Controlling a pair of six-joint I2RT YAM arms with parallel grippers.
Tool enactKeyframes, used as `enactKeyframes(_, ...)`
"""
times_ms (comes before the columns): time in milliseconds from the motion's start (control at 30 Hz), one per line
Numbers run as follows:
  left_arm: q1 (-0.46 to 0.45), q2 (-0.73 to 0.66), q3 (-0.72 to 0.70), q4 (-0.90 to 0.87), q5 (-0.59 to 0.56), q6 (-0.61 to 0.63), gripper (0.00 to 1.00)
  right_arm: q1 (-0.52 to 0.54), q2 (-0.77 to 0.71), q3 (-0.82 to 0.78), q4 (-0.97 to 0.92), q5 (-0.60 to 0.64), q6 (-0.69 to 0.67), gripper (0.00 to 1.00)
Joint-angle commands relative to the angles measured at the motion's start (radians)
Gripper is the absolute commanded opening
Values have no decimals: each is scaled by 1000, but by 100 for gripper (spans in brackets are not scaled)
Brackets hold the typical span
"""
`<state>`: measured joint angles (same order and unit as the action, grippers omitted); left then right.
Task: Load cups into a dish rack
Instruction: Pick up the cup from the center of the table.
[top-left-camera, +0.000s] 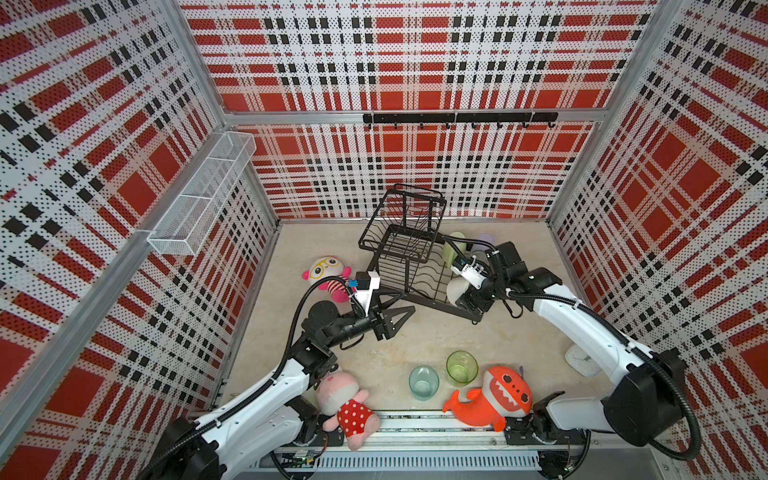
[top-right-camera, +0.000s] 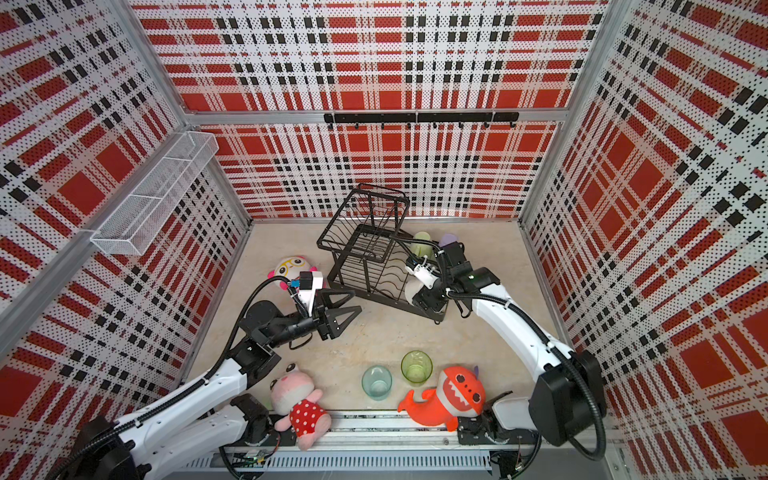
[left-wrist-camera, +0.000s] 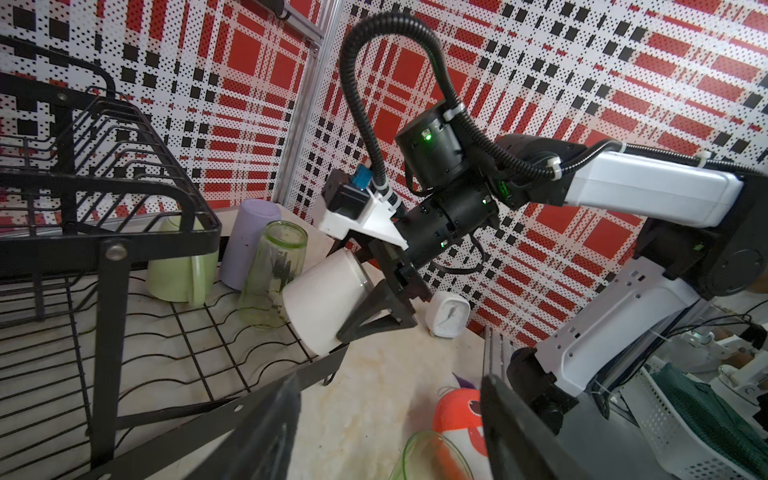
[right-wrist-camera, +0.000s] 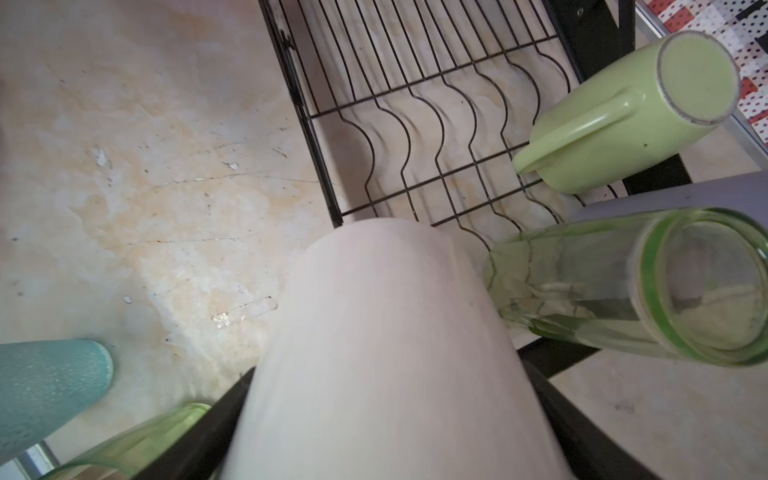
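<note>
White mug (left-wrist-camera: 324, 299), clamped across its wall by the right claw (right-wrist-camera: 388, 374) and held tilted over the near corner of the lower tier of the dish rack (left-wrist-camera: 111, 332), above the wavy wires. Whether it touched the wires could not be told. Just beside it on that tier stood the tall green glass (right-wrist-camera: 602, 299), then the lilac tumbler (left-wrist-camera: 249, 241) and the pale green mug (right-wrist-camera: 623, 124), all bottom-up. The left claw (top-left-camera: 407, 301) hung empty, jaws apart, over the tabletop (top-left-camera: 395, 357) beside the rack. The teal glass (top-left-camera: 424, 382) and short green glass (top-left-camera: 461, 368) stood upright on the tabletop, well apart from the rack. Likely hazards: released at this tilt so near the rack's edge, the mug could roll off onto the tabletop. Swung inward, it could knock over the tall glass. Its smooth wall might also slip in so wide a grip.
</note>
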<state>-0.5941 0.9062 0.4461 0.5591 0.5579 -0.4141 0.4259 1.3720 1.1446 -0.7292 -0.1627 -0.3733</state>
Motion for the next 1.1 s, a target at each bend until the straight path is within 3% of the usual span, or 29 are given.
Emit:
enactKeyframes(0,13,-35,-24,-15,-34,22,85,8,34,69,-3,93,-47,73)
enactKeyframes(67,21,-57,-38,-27,-60,30,97,11,65,96,-13,106,-45,73)
enactKeyframes(267,82,-135,-69,-112,-171,77,98,10,115,126,-14,152,-44,74)
enactKeyframes(433,128,-190,-74,-275,-507,95,98,11,166,154,-29,137,-45,74)
enactKeyframes(533,169,-201,-78,-327,-623,79,98,11,192,163,-42,128,-45,74)
enactKeyframes(1067,254,-156,-71,-317,-566,50,98,-6,252,126,-30,153,-30,75)
